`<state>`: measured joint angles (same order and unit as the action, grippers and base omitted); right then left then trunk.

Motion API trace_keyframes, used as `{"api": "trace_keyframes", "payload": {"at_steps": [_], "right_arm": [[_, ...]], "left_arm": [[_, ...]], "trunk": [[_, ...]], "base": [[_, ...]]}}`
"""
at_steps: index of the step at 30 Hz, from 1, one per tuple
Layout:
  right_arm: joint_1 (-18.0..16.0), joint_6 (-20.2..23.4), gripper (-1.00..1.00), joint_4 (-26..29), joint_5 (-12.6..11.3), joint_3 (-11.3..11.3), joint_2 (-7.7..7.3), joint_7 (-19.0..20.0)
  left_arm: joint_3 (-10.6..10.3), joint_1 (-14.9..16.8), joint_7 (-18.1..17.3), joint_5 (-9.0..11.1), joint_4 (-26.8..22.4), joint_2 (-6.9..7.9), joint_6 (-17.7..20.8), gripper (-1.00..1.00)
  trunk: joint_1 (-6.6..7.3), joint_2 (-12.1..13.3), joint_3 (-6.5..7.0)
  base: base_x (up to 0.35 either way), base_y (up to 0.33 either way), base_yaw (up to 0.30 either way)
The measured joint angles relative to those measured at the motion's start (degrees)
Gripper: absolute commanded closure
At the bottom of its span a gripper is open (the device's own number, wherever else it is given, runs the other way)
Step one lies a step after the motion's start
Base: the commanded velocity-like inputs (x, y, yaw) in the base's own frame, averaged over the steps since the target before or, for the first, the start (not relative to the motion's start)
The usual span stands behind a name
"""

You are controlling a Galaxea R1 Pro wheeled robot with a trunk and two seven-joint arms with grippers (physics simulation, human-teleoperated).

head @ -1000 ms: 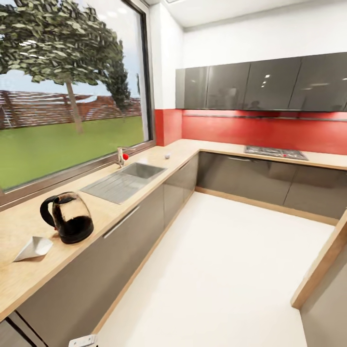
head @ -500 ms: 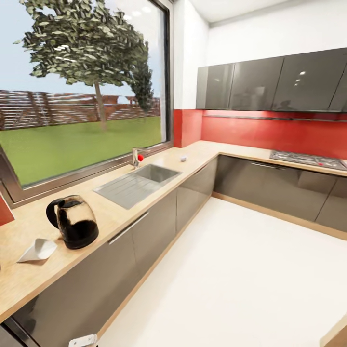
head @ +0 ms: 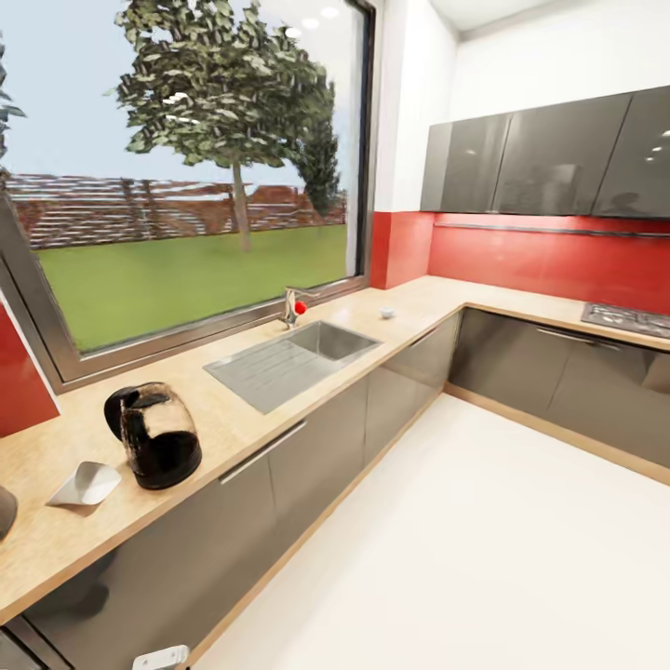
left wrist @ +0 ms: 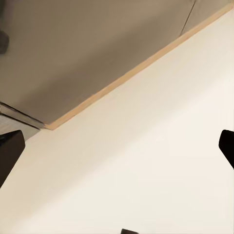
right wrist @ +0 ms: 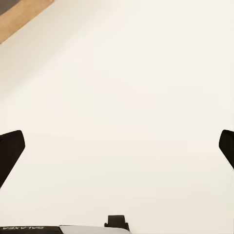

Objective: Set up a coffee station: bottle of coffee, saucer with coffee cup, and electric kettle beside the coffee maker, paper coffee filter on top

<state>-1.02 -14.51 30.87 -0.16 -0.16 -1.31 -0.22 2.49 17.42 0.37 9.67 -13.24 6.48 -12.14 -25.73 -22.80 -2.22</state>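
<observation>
In the head view the electric kettle (head: pixel 154 435), dark glass with a black handle, stands upright on the wooden countertop (head: pixel 233 419) under the window. A white paper coffee filter (head: pixel 86 484) lies just left of it. A small pale cup-like thing (head: pixel 387 313) sits far along the counter near the corner. At the picture's left edge a dark rounded object (head: pixel 5 510) shows in part; I cannot tell what it is. My left gripper (left wrist: pixel 117 152) hangs open over the white floor beside the cabinet base. My right gripper (right wrist: pixel 117 148) is open over bare floor, holding nothing.
A steel sink (head: pixel 296 357) with a red-knobbed faucet (head: pixel 292 307) is set into the counter right of the kettle. A cooktop (head: pixel 629 318) lies on the far right counter. Grey cabinets (head: pixel 307 447) line an L-shaped run, and white floor (head: pixel 484 540) spreads in front.
The camera has swung to the left, so the whole kitchen sits further right in the picture. The dark object at the left edge has come into view. Nothing on the counter moved.
</observation>
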Motion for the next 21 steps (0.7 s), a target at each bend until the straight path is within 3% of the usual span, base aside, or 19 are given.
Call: {"api": "trace_keyframes", "payload": {"at_steps": [8,21], "right_arm": [[0.0,0.0,-1.0,-0.01,0.0,0.0,0.0,0.01],[-0.02,0.0,-1.0,-0.01,0.0,0.0,0.0,0.04]], "left_arm": [[0.02,0.0,0.01,-0.01,0.0,0.02,0.0,-1.0],[0.03,0.0,0.03,0.02,0.0,-0.01,0.0,-1.0]], "trunk": [[-0.01,0.01,0.0],[-0.02,0.01,0.0]], "base": [[0.146,-0.066,0.275],[0.007,-0.002,0.275]]}}
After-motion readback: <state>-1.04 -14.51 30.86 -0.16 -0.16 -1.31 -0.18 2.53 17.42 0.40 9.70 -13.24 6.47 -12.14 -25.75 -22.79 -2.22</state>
